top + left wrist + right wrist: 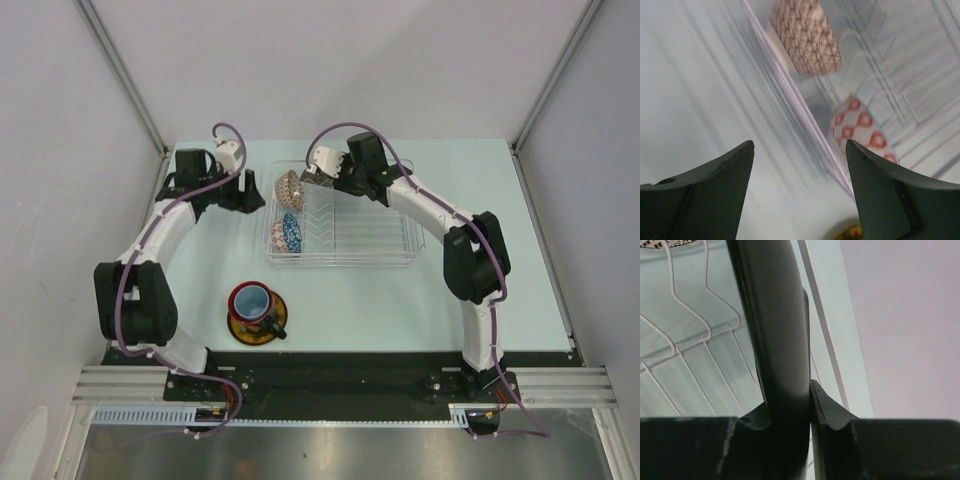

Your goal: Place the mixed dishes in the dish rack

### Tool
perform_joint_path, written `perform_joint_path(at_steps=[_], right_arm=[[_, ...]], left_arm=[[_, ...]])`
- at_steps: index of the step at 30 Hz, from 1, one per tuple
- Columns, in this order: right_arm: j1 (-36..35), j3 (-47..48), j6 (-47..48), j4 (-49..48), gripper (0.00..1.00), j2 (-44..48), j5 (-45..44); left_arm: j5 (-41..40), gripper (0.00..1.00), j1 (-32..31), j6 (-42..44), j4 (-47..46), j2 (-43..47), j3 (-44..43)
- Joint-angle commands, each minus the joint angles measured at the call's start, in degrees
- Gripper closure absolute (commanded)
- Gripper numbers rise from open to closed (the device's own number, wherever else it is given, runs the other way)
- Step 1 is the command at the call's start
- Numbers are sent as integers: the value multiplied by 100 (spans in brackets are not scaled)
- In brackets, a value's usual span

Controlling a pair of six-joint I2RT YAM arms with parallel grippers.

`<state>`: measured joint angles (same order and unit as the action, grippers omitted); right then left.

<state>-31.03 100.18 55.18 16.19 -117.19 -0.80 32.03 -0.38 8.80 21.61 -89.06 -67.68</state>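
Observation:
The white wire dish rack [350, 232] stands mid-table on its clear tray. The beige netted bowl [290, 186] and the small blue bowl [291, 232] stand on edge at its left end; both show in the left wrist view, beige [810, 37] and red-and-white [862, 130]. The red mug [252, 299] sits on the yellow saucer [262, 325] in front of the rack. My right gripper [325, 176] is shut on the black plate [775, 330], held on edge over the rack's far left part. My left gripper [245, 190] is open and empty, left of the rack.
The rack's upright prongs [690, 335] are below the held plate. The tray's clear rim [790, 85] runs just right of my left gripper [800, 145]. An edge of the saucer [852, 232] shows low in that view. Grey walls enclose the table.

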Motion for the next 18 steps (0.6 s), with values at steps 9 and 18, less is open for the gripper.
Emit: perform_joint_path(at_steps=[9, 18], right_arm=[[-9, 274, -33, -968, 100, 759, -175], [35, 142, -51, -994, 100, 829, -149]], left_arm=[[-1348, 21, -1069, -616, -974, -1500, -2117], [-1629, 21, -1201, -546, -1123, -1703, -1881]])
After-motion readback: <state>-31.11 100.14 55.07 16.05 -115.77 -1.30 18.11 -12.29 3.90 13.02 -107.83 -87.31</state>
